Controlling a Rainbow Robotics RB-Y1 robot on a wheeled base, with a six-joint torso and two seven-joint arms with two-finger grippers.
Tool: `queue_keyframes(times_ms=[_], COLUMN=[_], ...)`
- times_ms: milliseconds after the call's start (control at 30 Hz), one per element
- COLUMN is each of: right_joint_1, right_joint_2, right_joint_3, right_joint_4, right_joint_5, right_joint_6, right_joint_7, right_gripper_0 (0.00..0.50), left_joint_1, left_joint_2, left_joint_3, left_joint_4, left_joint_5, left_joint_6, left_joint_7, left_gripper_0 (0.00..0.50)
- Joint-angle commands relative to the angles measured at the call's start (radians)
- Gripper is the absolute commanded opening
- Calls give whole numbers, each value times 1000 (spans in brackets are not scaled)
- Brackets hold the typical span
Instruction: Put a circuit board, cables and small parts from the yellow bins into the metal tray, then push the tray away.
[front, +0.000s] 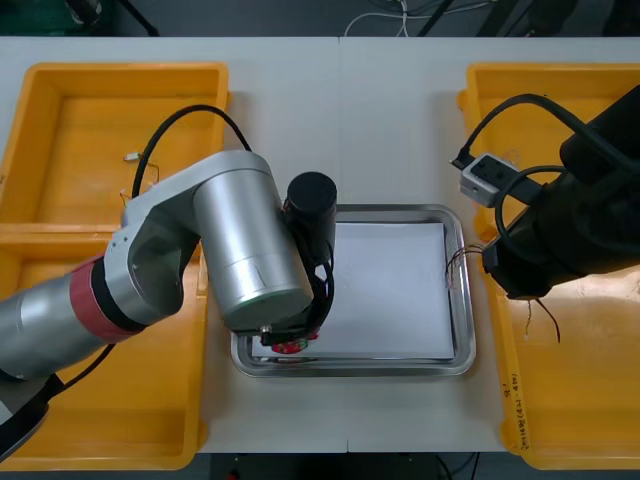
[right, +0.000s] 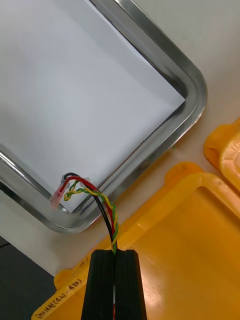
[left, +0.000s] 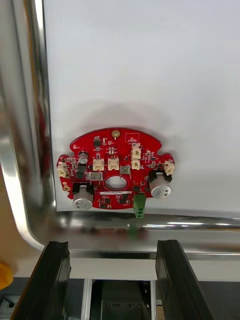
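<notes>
Hovering over the near left corner of the metal tray (front: 468, 330), the left gripper (left: 112, 248) has its fingers wide apart with nothing between them. The round red circuit board (left: 115, 172) lies flat on the tray's white inside, just beyond the fingers and close to the rim. At the tray's right side, the right gripper (right: 114, 252) is above a yellow bin (right: 190, 240), clamped on a red and yellow cable (right: 97, 195). The cable's free end reaches over the tray's corner.

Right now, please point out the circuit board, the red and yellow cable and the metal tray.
circuit board (left: 117, 152): left wrist view, red face above the centre hole.
red and yellow cable (right: 114, 222): right wrist view, its twisted stretch.
metal tray (right: 195, 92): right wrist view, shiny corner rim.
</notes>
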Motion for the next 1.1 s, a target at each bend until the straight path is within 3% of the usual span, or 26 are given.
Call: queue_keyframes(times_ms=[33, 633, 867, 1100], right_joint_1=[-104, -262, -267, -265], right_joint_2=[31, 258, 284, 285], right_joint_3=[121, 385, 485, 554], right_joint_4=[-30, 104, 171, 196], right_joint_5=[36, 194, 250, 282], right_joint_6=[-17, -68, -123, -137], right_joint_7=[-28, -20, -17, -8], right_gripper_0=[0, 0, 0, 0], left_joint_1=[-87, -150, -196, -207], left_joint_2=[4, 196, 280, 323], left_joint_3=[75, 202, 218, 277], left_joint_4=[-40, -40, -5, 77], left_joint_5=[49, 204, 272, 287], left_joint_6=[40, 45, 45, 45], left_joint_7=[14, -64, -101, -225], left_gripper_0=[500, 500, 500, 500])
